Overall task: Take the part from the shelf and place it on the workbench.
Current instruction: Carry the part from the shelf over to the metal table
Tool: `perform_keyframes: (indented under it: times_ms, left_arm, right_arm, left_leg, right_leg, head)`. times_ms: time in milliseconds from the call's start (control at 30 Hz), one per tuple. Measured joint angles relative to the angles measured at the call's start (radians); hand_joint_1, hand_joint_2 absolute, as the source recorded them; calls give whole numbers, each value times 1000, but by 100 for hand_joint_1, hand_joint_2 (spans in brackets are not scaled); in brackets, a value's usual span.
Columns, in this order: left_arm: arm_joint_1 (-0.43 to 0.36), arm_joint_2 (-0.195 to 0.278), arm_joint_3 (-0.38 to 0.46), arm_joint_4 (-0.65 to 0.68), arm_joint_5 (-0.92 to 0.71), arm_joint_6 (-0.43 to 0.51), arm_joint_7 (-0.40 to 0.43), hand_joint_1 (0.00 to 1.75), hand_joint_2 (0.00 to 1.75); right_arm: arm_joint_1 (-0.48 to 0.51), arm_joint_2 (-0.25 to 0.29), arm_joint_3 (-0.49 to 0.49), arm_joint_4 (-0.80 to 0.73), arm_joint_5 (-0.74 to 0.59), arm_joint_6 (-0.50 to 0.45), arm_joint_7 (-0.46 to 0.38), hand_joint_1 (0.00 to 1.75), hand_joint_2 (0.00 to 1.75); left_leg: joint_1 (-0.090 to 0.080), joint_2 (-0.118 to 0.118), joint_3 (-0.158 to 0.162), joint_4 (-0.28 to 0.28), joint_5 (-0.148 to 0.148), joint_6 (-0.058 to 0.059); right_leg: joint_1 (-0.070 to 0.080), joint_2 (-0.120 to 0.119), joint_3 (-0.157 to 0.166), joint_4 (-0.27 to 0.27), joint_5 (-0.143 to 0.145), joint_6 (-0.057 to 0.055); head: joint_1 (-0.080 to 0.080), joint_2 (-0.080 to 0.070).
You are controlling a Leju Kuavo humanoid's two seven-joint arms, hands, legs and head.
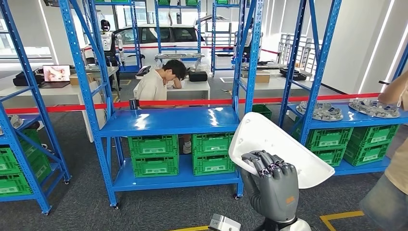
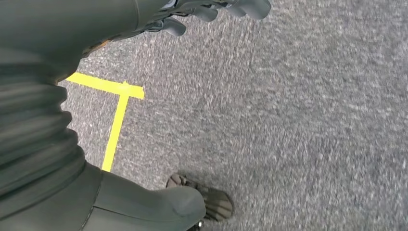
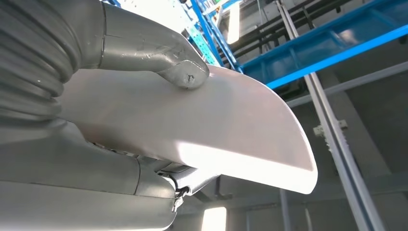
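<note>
Your right hand (image 1: 270, 185) is raised in front of you, fingers wrapped over the edge of the white part (image 1: 276, 147), thumb (image 3: 185, 72) pressed on its face, so it's properly held. Left hand (image 2: 202, 9) hangs over grey carpet (image 2: 288, 120) with yellow tape (image 2: 115, 120); can't tell how far its fingers are curled. Just past the part there's the blue shelf (image 1: 168, 120) with green crates (image 1: 154, 154) underneath. A person's arm (image 1: 392, 144) crowds your right edge. Further back, someone's slumped at a white desk (image 1: 192, 89) behind red tape (image 1: 192, 102).
</note>
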Motion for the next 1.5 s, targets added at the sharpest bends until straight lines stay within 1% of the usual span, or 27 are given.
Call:
perform_keyframes:
  times_ms: [33, 67, 100, 133, 200, 233, 300, 400, 467, 533, 567, 600, 633, 667, 767, 800, 867, 933, 1033, 1100, 1133, 1200, 1267, 1333, 1400, 1433, 1500]
  left_arm:
    - [0, 0, 0, 0, 0, 0, -1, 0, 175]
    - [0, 0, 0, 0, 0, -1, -1, 0, 175]
    - [-1, 0, 0, 0, -1, -1, -1, 0, 175]
    - [-1, 0, 0, 0, -2, -2, -1, 0, 175]
    - [-1, -1, 0, 0, -3, -3, 0, 0, 175]
    - [-2, -1, 0, 0, -4, -5, 0, 0, 175]
    - [-3, 0, -1, 0, -6, -7, 2, 0, 175]
    - [-3, 0, -4, 0, -10, -9, -1, 0, 175]
    - [-3, 0, -6, 0, -10, -13, -6, 0, 175]
    - [-2, 0, -7, 1, -12, -16, -8, 0, 175]
    - [-2, 0, -8, 1, -14, -17, -8, 0, 175]
    - [-2, 0, -8, 1, -15, -17, -8, 0, 175]
    - [-2, 1, -8, 1, -16, -17, -8, 0, 175]
    - [-3, 1, -8, 1, -16, -17, -8, 0, 175]
    - [-4, 3, -8, 0, -16, -17, -9, 0, 175]
    - [-4, 3, -8, 0, -15, -17, -9, 0, 175]
    - [-3, 3, -8, 0, -11, -17, -10, 0, 175]
    - [-1, 3, -8, 0, -7, -17, -10, 0, 175]
    - [0, 6, -8, -1, -3, -17, -13, 0, 175]
    - [3, 6, -8, -1, -3, -17, -13, 0, 175]
    - [5, 6, -8, 0, -3, -17, -13, 0, 175]
    - [6, 6, -8, 0, -3, -17, -13, 0, 175]
    - [5, 7, -8, 0, -3, -17, -14, 0, 175]
    - [5, 7, -8, 0, -1, -17, -15, 0, 175]
    - [10, 9, -8, 0, 1, -17, -15, 0, 175]
    - [12, 10, -8, 0, 2, -17, -15, 0, 175]
    - [13, 11, -8, 0, 4, -17, -15, 0, 175]
  right_arm:
    - [0, -1, 0, 0, -1, 1, 0, 175, 175]
    - [0, -2, 0, 1, -1, 2, 0, 175, 175]
    - [0, -3, 0, 2, -2, 3, 0, 175, 175]
    - [0, -4, 0, 3, -2, 4, -1, 175, 175]
    - [-3, -4, 0, 4, -2, 4, -3, 175, 175]
    - [-5, -4, 0, 4, -2, 4, -4, 175, 175]
    - [-9, -5, 0, 4, -2, 3, -5, 175, 175]
    - [-12, -7, 0, 6, -4, 3, -6, 175, 175]
    - [-13, -7, 0, 6, -6, 3, -4, 175, 175]
    - [-13, -7, 0, 7, -8, 3, -3, 175, 175]
    - [-13, -7, 0, 8, -8, 3, -2, 175, 175]
    - [-12, -7, 0, 8, -8, 3, -1, 175, 175]
    - [-12, -7, 0, 9, -8, 3, 1, 175, 175]
    - [-11, -7, 0, 9, -8, 3, 3, 175, 175]
    - [-11, -8, 0, 10, -2, -2, 5, 175, 175]
    - [-11, -8, 1, 10, 0, -3, 6, 175, 175]
    - [-10, -8, 1, 11, 4, -6, 8, 175, 175]
    - [-9, -8, 1, 13, 6, -10, 11, 175, 175]
    - [-3, -10, 1, 15, 10, -15, 15, 175, 175]
    - [4, -11, 1, 18, 10, -15, 17, 175, 175]
    - [6, -11, 1, 19, 10, -15, 18, 175, 175]
    - [7, -11, 1, 20, 10, -16, 18, 175, 175]
    - [7, -11, 1, 20, 11, -18, 18, 175, 175]
    - [7, -11, 1, 20, 11, -21, 19, 175, 175]
    - [7, -10, 1, 21, 12, -25, 19, 175, 175]
    - [6, -8, 1, 21, 12, -28, 18, 175, 175]
    - [6, -5, 1, 23, 12, -34, 15, 175, 175]
  left_leg:
    - [0, 1, -14, 3, 10, 2]
    - [0, 2, -30, 6, 20, 2]
    - [0, 2, -47, 10, 30, 0]
    - [1, 3, -64, 16, 39, -2]
    - [3, 3, -96, 29, 55, -9]
    - [3, 3, -108, 36, 62, -15]
    - [2, 2, -119, 41, 76, -27]
    - [4, 1, -128, 41, 81, -47]
    - [8, -1, -150, 99, 17, -58]
    - [10, -3, -181, 220, -72, -67]
    - [10, -3, -190, 275, -92, -70]
    - [11, -3, -188, 305, -91, -71]
    - [11, -3, -169, 300, -73, -71]
    - [11, -2, -130, 255, -49, -68]
    - [6, 2, 8, 59, -29, -54]
    - [3, 1, 26, 28, -36, -48]
    - [2, -4, 25, 14, -35, -34]
    - [5, -9, 20, 8, -24, -18]
    - [5, -17, 2, 8, -8, -5]
    - [4, -27, -13, 16, -2, -5]
    - [4, -34, -19, 20, 1, -7]
    - [5, -48, -28, 30, 3, -9]
    - [3, -61, -37, 39, 5, -17]
    - [2, -73, -46, 39, 11, -31]
    - [3, -78, -53, 39, 14, -43]
    - [3, -69, -61, 52, 4, -48]
    - [4, -38, -101, 140, -48, -57]
  right_leg:
    - [-1, 0, -16, 68, -38, 3]
    - [-1, 1, -23, 120, -54, 5]
    - [-2, 1, -15, 142, -46, 6]
    - [-2, 1, 12, 126, -22, 7]
    - [-4, 1, 109, 11, 16, 7]
    - [-2, 2, 159, -61, 12, 3]
    - [2, 5, 208, -143, -10, -6]
    - [2, 5, 196, -157, 4, -29]
    - [-1, 3, 181, -161, 24, -43]
    - [0, 2, 162, -161, 41, -49]
    - [0, 2, 152, -160, 49, -48]
    - [1, 2, 142, -160, 57, -47]
    - [1, 2, 133, -159, 64, -45]
    - [1, 2, 125, -157, 71, -42]
    - [4, -2, 109, -151, 86, -30]
    - [4, -4, 107, -151, 89, -24]
    - [4, -10, 104, -151, 96, -12]
    - [2, -8, 93, -127, 75, -2]
    - [0, -2, 22, 47, -31, 7]
    - [0, -2, -8, 136, -64, 9]
    - [0, 0, 5, 125, -52, 8]
    - [-1, 13, 81, 2, 3, 2]
    - [0, 35, 143, -111, 32, -6]
    - [3, 39, 152, -138, 33, -13]
    - [1, 25, 151, -143, 42, -24]
    - [-1, 17, 151, -148, 46, -31]
    - [-4, -1, 150, -154, 53, -42]
  head:
    - [0, 0]
    - [0, 0]
    - [0, 0]
    - [0, 0]
    - [0, 0]
    - [0, 0]
    - [0, 0]
    - [-1, 0]
    - [-2, 0]
    - [-2, 0]
    - [-3, 0]
    - [-2, 0]
    - [-3, 0]
    - [-3, 0]
    - [-2, 0]
    - [-2, 0]
    - [-2, 0]
    - [-2, 0]
    - [-1, 0]
    - [-1, 0]
    - [-1, 0]
    - [-1, 0]
    - [-1, 0]
    - [-1, 0]
    - [-1, 0]
    - [-2, 0]
    - [-3, 0]
